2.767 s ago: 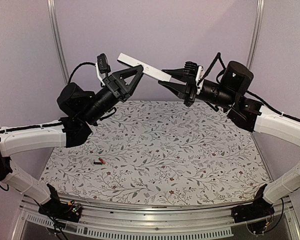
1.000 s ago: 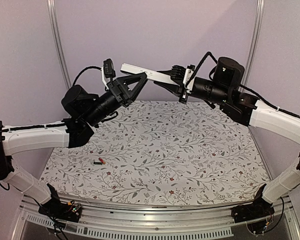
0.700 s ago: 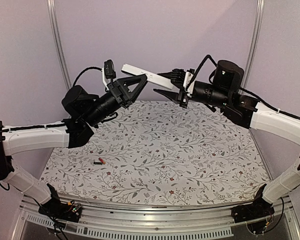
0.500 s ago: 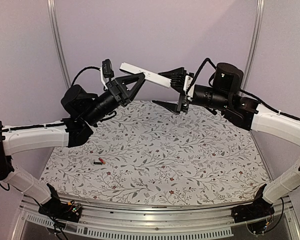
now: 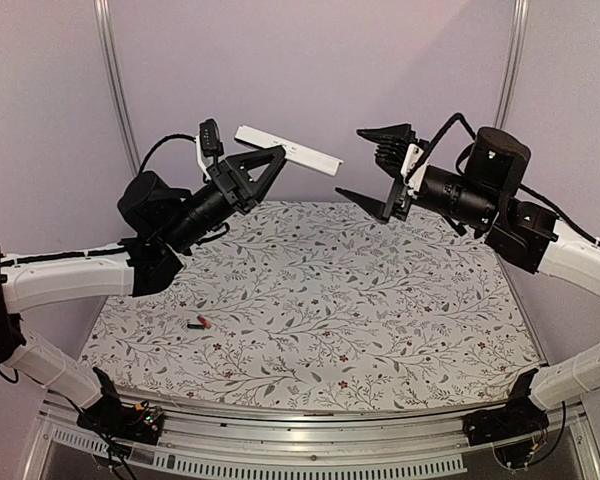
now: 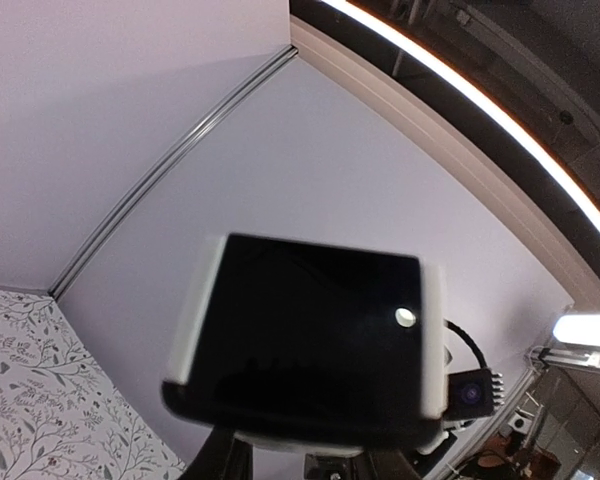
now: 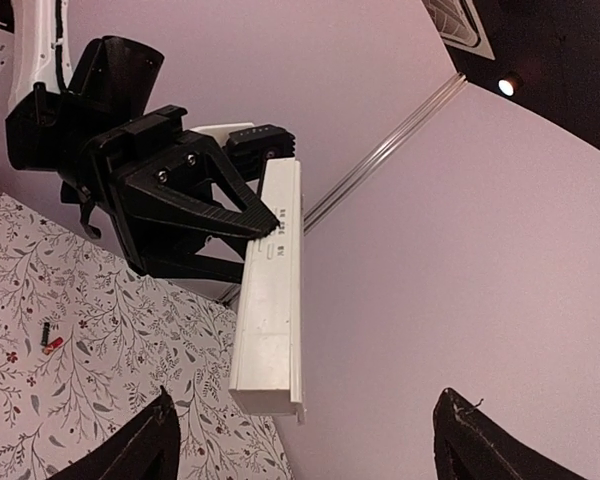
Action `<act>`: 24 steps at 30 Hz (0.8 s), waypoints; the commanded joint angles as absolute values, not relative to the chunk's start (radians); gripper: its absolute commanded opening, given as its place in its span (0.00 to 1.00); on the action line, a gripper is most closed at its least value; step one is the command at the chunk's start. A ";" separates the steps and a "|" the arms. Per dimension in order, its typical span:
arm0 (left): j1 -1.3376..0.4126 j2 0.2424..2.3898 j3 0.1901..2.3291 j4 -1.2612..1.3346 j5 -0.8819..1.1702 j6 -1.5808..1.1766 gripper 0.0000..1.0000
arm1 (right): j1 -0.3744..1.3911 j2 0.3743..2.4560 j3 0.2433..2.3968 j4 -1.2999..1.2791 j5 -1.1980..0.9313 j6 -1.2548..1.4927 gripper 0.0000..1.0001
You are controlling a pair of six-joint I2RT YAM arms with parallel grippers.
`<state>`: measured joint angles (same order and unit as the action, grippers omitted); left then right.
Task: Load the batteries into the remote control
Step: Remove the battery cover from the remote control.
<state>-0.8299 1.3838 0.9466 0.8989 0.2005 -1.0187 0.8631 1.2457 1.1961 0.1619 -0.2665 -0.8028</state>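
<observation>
Remote control is gripped by left fingers alone, right fingers spread wide; a slip could be caused by that one-ended hold.

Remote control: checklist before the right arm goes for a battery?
1. Remote control secured: ok, the left gripper is shut on it, off the table.
2. Right gripper free: ok, open, empty, apart from the remote control.
3. Battery accessible: ok, lying beside another on the table's left side.
4. Second battery located: ok, two show side by side.
5. Battery compartment open and facing the right gripper: cannot tell.
</observation>
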 commanded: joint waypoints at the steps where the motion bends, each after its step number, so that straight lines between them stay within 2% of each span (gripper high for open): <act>1: -0.819 1.358 0.928 0.924 0.200 -1.005 0.00 | 0.862 1.190 1.166 0.090 -0.184 -0.825 0.81; 6: -0.818 1.359 0.928 0.926 0.199 -1.005 0.00 | 0.862 1.177 1.171 0.086 -0.174 -0.836 0.53; 9: -0.818 1.360 0.928 0.928 0.202 -1.008 0.00 | 0.862 1.204 1.187 0.088 -0.177 -0.841 0.43; 19: -0.818 1.362 0.927 0.927 0.204 -1.008 0.00 | 0.862 1.254 1.206 0.128 -0.229 -0.832 0.27; 24: -0.818 1.365 0.925 0.927 0.206 -1.009 0.00 | 0.862 1.262 1.206 0.140 -0.229 -0.832 0.24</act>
